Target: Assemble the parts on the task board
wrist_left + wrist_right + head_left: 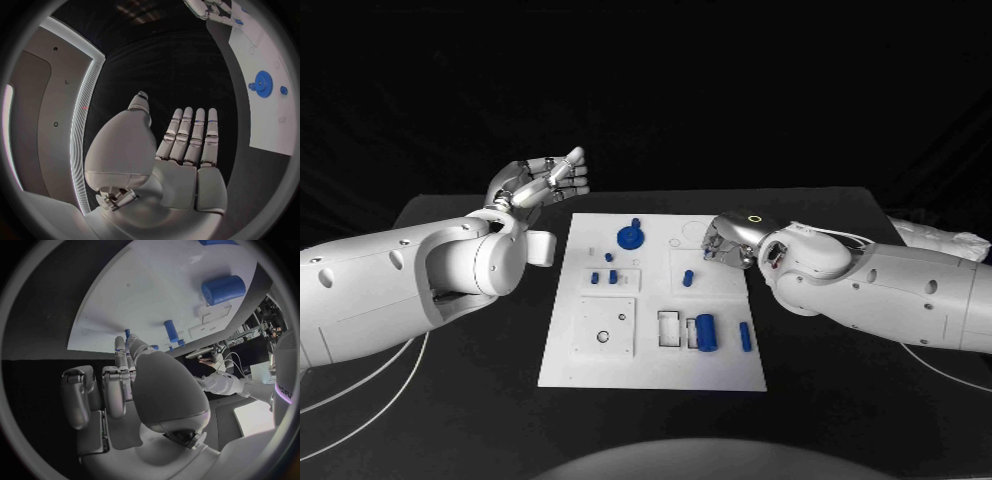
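The board (pixel 653 300) lies flat in the middle of the black desk (pixel 848 400), its long side running away from the robot.

The left hand (pixel 542 180) is raised over the desk just off the board's far left corner. Its fingers (pixel 195 135) are straight and side by side, the thumb set apart, and it holds nothing. In the left wrist view the palm faces out with the board's far end off to one side, well apart from the hand.

The right hand (pixel 730 240) is over the board's far right part, palm down. Its fingers (pixel 115 390) are curled in toward the palm; they hold a small blue peg. Whether the fingertips touch the board cannot be told.

Blue parts sit on the board. A gear (pixel 630 237) stands near the far edge, left of centre, with a small peg just beyond it. Nearer, two short pegs (pixel 604 277) stand side by side in the left column, with a smaller one just beyond them. A pin (pixel 688 276) stands near the middle, just beside the right hand. Toward the near right, a cylinder (pixel 707 331) lies beside a white slot, and a thin rod (pixel 746 337) lies to its right, apart from it. In the right wrist view the cylinder (pixel 223 289) lies beyond the fingertips.
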### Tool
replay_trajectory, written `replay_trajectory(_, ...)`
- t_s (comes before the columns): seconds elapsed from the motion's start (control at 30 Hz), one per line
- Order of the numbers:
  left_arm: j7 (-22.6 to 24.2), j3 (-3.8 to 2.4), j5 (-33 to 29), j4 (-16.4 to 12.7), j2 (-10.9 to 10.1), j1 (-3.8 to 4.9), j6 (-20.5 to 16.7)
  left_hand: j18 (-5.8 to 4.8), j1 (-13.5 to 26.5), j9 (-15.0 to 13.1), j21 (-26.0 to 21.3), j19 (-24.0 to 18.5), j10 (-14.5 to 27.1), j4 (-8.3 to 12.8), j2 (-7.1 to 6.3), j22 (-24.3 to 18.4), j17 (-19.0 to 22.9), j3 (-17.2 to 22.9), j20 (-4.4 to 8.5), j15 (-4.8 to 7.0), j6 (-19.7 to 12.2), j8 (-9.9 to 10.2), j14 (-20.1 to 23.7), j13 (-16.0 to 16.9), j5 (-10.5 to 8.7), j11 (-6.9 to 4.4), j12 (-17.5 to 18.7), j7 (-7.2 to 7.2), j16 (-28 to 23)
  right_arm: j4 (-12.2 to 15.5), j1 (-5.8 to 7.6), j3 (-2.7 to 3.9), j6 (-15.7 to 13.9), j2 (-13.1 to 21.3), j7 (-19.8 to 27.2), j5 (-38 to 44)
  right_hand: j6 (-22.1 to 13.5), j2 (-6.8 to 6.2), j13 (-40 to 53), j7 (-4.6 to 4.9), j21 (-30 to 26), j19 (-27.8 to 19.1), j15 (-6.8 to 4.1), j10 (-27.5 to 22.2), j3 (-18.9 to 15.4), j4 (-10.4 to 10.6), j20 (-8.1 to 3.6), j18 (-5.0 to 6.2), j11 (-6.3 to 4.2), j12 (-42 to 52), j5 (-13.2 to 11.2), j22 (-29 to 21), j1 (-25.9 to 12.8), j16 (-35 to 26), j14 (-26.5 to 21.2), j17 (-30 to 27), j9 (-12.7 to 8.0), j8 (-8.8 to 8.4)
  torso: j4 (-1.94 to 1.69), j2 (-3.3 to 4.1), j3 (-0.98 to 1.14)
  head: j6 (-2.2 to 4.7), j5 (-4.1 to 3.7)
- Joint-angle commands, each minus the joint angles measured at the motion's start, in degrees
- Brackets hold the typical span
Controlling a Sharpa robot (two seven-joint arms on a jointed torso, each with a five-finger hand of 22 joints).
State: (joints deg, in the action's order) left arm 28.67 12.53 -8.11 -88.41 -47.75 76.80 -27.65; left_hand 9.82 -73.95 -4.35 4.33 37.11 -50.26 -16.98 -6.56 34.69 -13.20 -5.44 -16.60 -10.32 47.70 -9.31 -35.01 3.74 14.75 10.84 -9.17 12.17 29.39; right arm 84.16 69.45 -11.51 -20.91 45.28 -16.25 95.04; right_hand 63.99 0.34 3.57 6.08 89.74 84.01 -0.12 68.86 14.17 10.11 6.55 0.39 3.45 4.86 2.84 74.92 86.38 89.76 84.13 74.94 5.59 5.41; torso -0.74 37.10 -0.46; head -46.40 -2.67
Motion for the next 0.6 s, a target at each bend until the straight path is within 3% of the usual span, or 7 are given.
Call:
replay_trajectory(0.03,0.2,-0.04,-0.1,0.0,0.1,0.01,0.0,0.05,-0.1,0.0,-0.4,0.4,0.3,0.0,0.57,-0.1,0.1,0.3,0.03,0.04,-0.5,-0.3,0.1,0.0,0.14,0.05,-0.4,0.87,0.2,1.3,0.66,0.17,-5.9,0.7,1.4,-0.5,0.4,0.28,-0.1,0.08,0.3,6.0,-0.28,0.5,0.2,0.0,-0.54,-0.39,0.07,0.0,0.2,15.1,0.0,0.2,5.9,15.1,0.0,0.38,0.03,0.05,0.0,-0.04,0.08)
replay_trajectory(0.33,0.1,-0.03,-0.1,0.4,0.4,0.01,0.1,0.05,-0.1,0.0,-0.4,0.4,0.3,0.0,0.57,-0.1,0.1,0.3,0.03,0.04,-0.5,-0.3,0.1,0.0,0.14,0.05,-0.4,0.87,0.2,5.5,3.3,0.28,-6.2,3.2,1.9,-3.4,0.5,0.17,-0.1,0.19,0.3,6.0,-0.01,0.8,0.1,0.2,-0.42,-0.39,0.19,-0.2,0.2,15.1,-0.2,0.2,5.9,15.1,0.0,0.33,0.06,-0.01,-0.04,-0.27,-0.03)
replay_trajectory(0.6,0.0,-0.03,-0.1,1.2,1.0,-0.01,0.3,0.05,-0.1,0.0,-0.4,0.4,0.3,0.0,0.58,-0.1,0.1,0.4,0.03,0.04,-0.5,-0.3,0.1,0.0,0.14,0.05,-0.4,0.87,0.2,8.2,4.19,0.3,-3.0,2.2,4.0,-5.1,0.5,0.12,-0.1,0.26,0.3,6.0,0.2,0.8,0.2,0.2,-0.29,-0.39,0.27,-0.4,0.2,15.1,-0.1,0.2,5.9,15.1,0.0,0.23,-0.1,-0.03,0.01,-0.63,0.59)
